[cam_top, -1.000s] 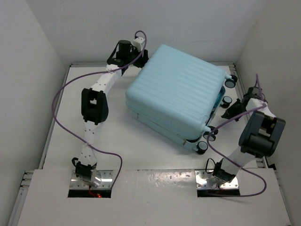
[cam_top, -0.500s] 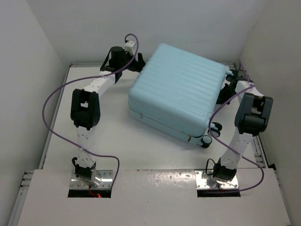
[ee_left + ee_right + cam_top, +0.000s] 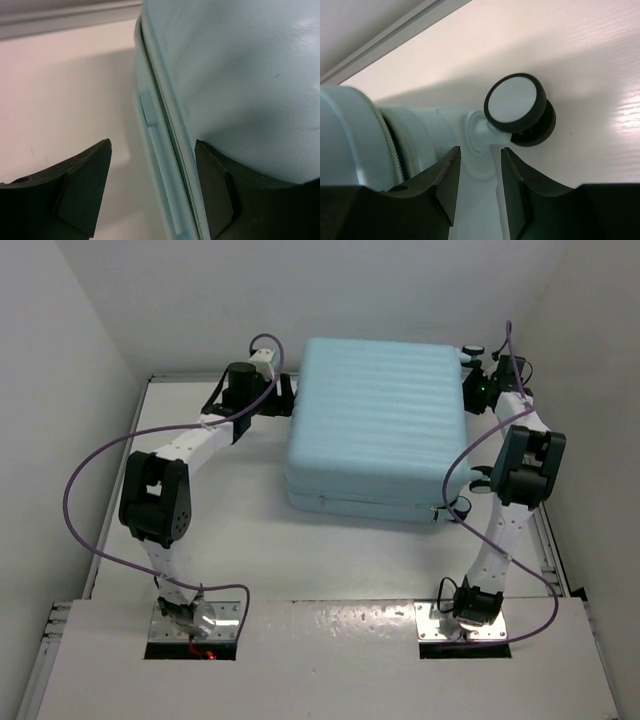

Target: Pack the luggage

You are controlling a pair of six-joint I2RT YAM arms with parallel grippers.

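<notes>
The luggage [image 3: 375,425] is a pale aqua ribbed suitcase, closed and lying flat at the back middle of the table. My left gripper [image 3: 284,398] is open at its left side. In the left wrist view the gripper [image 3: 152,150] straddles the zip seam, one finger [image 3: 220,190] against the luggage shell [image 3: 240,75] and the other over the table. My right gripper [image 3: 471,381] is at the back right corner. In the right wrist view the gripper [image 3: 480,150] is narrowly open over the pale mount below a black-and-white wheel [image 3: 515,102], beside the luggage shell [image 3: 350,140].
White walls close in the table [image 3: 230,520] at the back and both sides. A second wheel [image 3: 460,506] sticks out at the suitcase's near right corner, close to the right arm's forearm. Purple cables loop from both arms.
The suitcase has swung from a skewed pose to lie square and farther back. The right gripper has travelled from the right side to the back right wheel. The left gripper stayed at the left side.
</notes>
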